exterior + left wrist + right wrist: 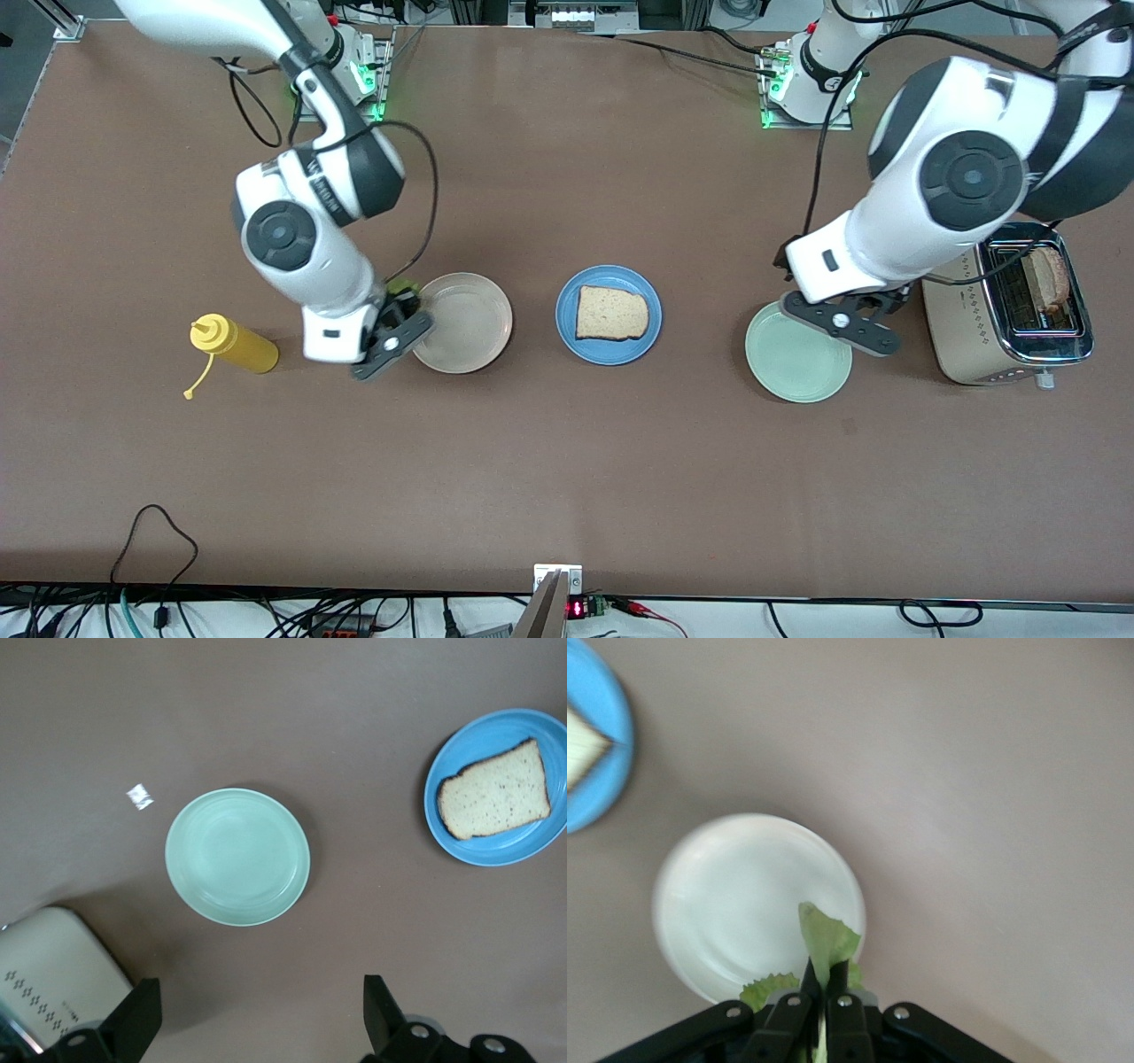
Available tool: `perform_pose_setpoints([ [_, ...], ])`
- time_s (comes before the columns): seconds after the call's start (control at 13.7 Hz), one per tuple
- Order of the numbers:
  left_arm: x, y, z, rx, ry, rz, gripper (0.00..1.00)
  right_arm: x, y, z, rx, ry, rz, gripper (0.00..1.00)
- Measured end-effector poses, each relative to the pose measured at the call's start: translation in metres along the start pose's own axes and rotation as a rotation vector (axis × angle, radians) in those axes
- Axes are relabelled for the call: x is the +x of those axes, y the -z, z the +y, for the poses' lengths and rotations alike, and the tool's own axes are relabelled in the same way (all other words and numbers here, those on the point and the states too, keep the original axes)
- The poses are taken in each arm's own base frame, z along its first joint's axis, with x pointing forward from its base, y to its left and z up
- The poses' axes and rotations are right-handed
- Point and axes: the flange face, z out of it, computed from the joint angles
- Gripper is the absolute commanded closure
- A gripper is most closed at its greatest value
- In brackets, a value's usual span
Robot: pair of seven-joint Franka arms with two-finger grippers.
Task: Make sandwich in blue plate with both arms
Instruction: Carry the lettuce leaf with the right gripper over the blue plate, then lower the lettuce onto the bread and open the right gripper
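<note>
Green lettuce leaf (827, 943) is pinched in your right claw (826, 992), shut tight over the cream plate's (469, 332) rim. One bread slice (611, 313) lies on the blue plate (571, 341), between both claws. Your left claw (257, 1019) hangs wide open, empty, over the mint plate (237, 857).

Yellow squeeze bottle (235, 345), cream plate (463, 322), mint plate (797, 354), toaster (1010, 315) (bread inside)
</note>
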Motion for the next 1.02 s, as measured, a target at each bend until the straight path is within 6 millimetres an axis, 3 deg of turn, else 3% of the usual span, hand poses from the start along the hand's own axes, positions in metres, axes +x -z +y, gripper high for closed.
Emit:
perform_pose_setpoints([
  [0.22,-0.011,0.029,-0.031,-0.018,0.099,0.021,0.0,0.026,0.015,-0.063,0.064,0.082,0.054,1.0],
  [0.51,-0.013,0.031,-0.038,-0.021,0.159,0.02,0.0,0.069,0.024,-0.128,0.129,0.142,0.194,1.0],
  [0.65,-0.015,0.037,-0.032,-0.017,0.157,0.03,0.0,0.087,0.005,-0.148,0.145,0.146,0.285,1.0],
  [0.8,-0.02,0.044,-0.027,-0.012,0.154,0.037,0.0,0.1,-0.028,-0.166,0.165,0.143,0.355,1.0],
  [1.02,-0.031,0.044,-0.047,-0.047,0.217,0.042,0.0,0.109,-0.084,-0.192,0.196,0.144,0.404,1.0],
])
